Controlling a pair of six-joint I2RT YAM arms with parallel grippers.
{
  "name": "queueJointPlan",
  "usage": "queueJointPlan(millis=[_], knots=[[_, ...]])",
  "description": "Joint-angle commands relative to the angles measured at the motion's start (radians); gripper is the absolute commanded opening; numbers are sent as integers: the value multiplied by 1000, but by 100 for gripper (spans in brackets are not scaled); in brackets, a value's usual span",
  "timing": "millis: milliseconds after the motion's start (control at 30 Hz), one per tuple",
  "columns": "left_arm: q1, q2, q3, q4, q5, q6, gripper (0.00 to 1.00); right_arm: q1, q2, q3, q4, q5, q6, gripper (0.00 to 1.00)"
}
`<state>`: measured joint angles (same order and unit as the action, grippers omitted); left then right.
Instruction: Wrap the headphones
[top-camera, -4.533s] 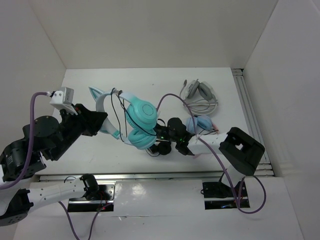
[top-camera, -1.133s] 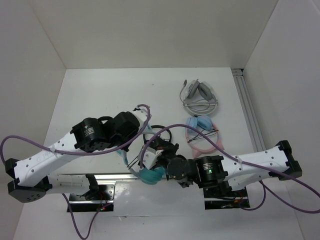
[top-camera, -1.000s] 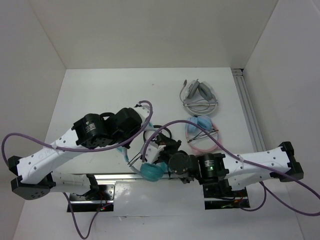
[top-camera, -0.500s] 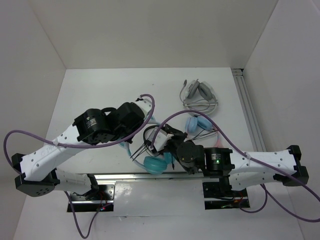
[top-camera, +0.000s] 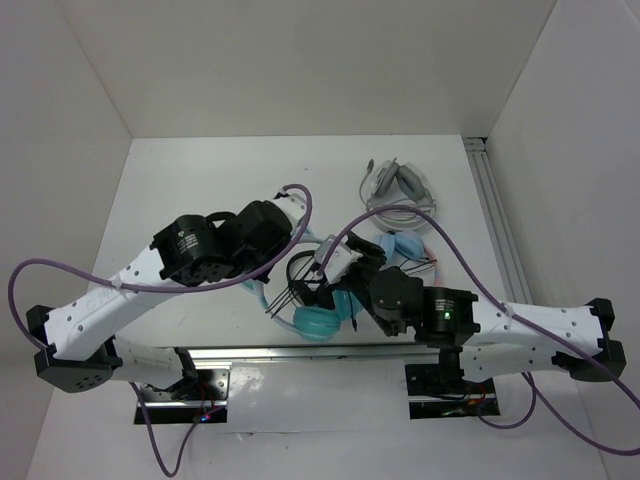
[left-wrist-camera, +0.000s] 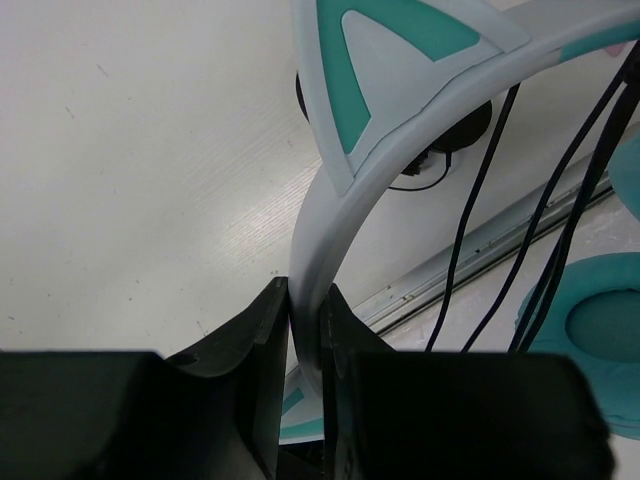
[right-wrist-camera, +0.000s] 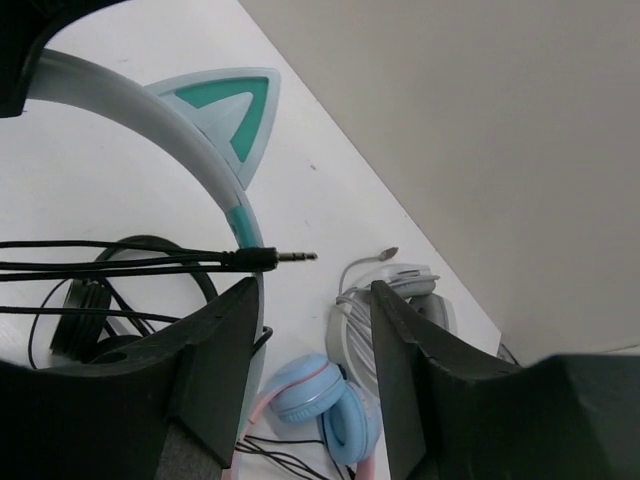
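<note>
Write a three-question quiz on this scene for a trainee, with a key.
1. True or false: the left hand is shut on the white headband of the headphones.
2. In the right wrist view, the cable's plug is: A) seated in a socket; B) bare and free, by the open right hand; C) out of sight.
3. Fill in: the spare pair farthest from the arm bases is ____ in colour.
Key: 1 true; 2 B; 3 grey.
</note>
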<state>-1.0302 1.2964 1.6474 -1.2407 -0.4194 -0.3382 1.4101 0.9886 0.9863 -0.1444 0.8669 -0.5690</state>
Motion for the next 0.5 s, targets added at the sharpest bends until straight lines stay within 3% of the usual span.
queueJointPlan(millis=[0, 467], knots=[[15, -8, 28, -100, 16, 44, 0, -63, -64, 6, 9, 107, -2, 55], [45, 26, 28, -100, -12, 44, 0, -137, -96, 38, -43, 58, 72, 59]])
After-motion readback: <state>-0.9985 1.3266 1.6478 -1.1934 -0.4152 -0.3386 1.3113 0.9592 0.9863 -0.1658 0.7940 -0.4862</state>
